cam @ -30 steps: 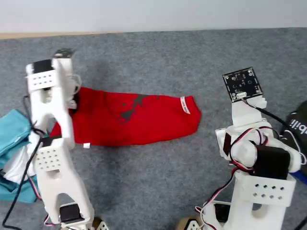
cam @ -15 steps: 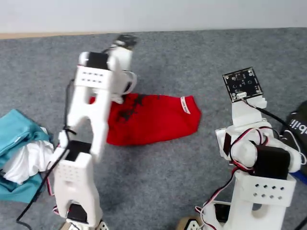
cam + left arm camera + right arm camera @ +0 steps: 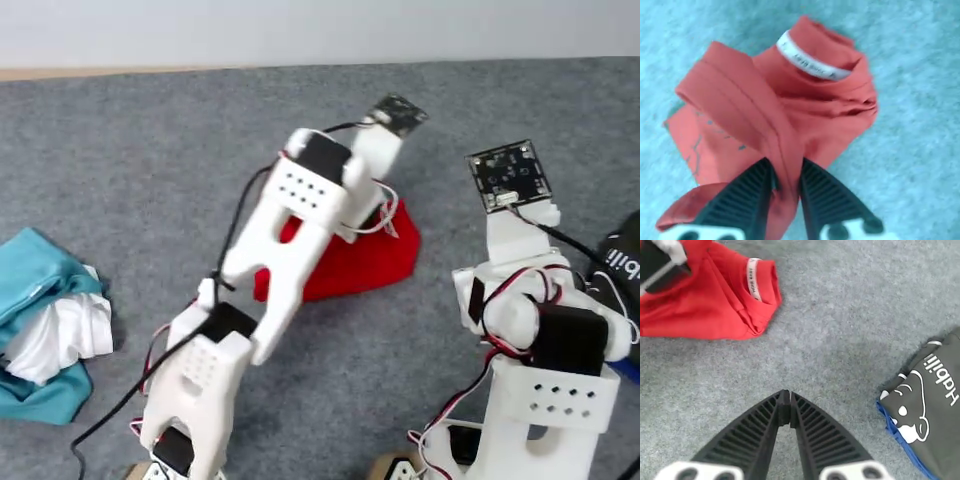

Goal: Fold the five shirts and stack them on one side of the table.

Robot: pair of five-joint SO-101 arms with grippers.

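White printed shells on left arm (image 3: 300, 200) and right arm (image 3: 550, 400); perforated link plates, black servo blocks (image 3: 565, 338), red, black and white cables (image 3: 505, 295), black wrist camera boards (image 3: 510, 173). Black, ribbed, tapering fingers (image 3: 820, 440) on left end effector (image 3: 785, 175) and right end effector (image 3: 785, 401).

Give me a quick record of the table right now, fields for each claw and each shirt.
left claw: shut on a raised fold of the red shirt
right claw: shut, empty, over gray table
red shirt: bunched, mid-table
teal shirt and white shirt: crumpled heap, high view's left edge
dark printed shirt: high view's right edge
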